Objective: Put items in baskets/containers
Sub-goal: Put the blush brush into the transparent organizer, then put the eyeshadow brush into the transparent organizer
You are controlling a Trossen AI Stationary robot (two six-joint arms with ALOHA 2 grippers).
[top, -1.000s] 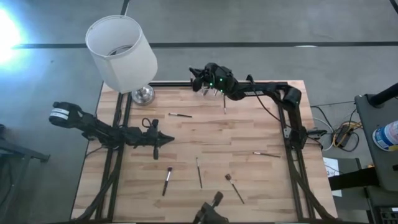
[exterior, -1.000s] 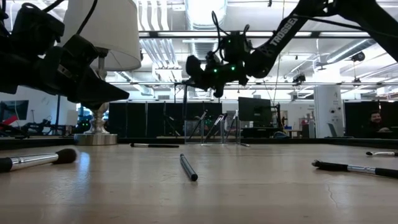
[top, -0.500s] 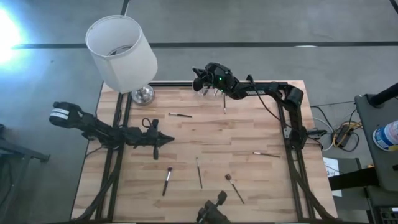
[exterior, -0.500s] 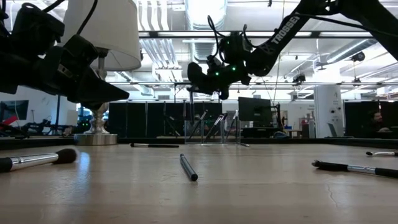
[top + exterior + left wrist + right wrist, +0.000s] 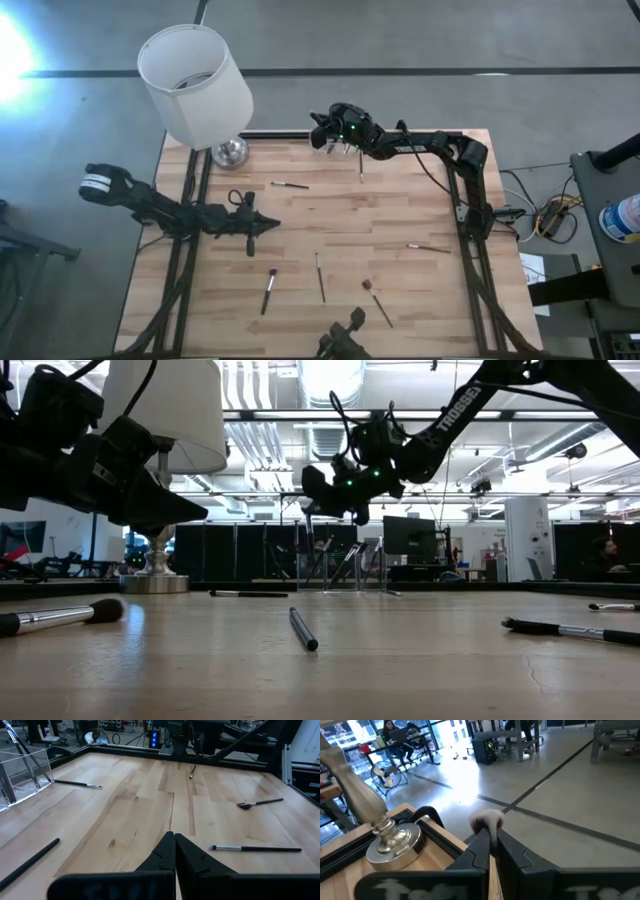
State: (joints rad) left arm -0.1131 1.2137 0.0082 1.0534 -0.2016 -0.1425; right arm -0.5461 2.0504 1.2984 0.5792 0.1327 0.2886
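At the far edge of the worktop [image 5: 330, 220], the right pincer [image 5: 322, 130] is seen raised above the clear holder [image 5: 340, 567], and a brush [image 5: 487, 822] is pinched between its closed fingers [image 5: 479, 847], the pale tuft with reddish base poking out just past the fingertips. The holder is found to the right of the lamp base [image 5: 229, 152], right at the far rim, with a few brushes leaning inside it, as seen in the low view; the held brush's handle reaches down into it. The left pincer [image 5: 262, 226] is parked well nearer than the lamp base and slightly to its right, fingers pressed together with nothing between them, hanging clear of the wood. Loose brushes are scattered across the boards: one dark-handled brush [image 5: 290, 185] is laid just right of the lamp base, a short one [image 5: 361, 171] is set just near of the holder, another [image 5: 428, 247] is left far off to the lamp's right, and three more [image 5: 269, 289] [image 5: 319, 277] [image 5: 377, 301] are lined along the near edge. The white lampshade [image 5: 194, 82] is tilted out over the far left corner.
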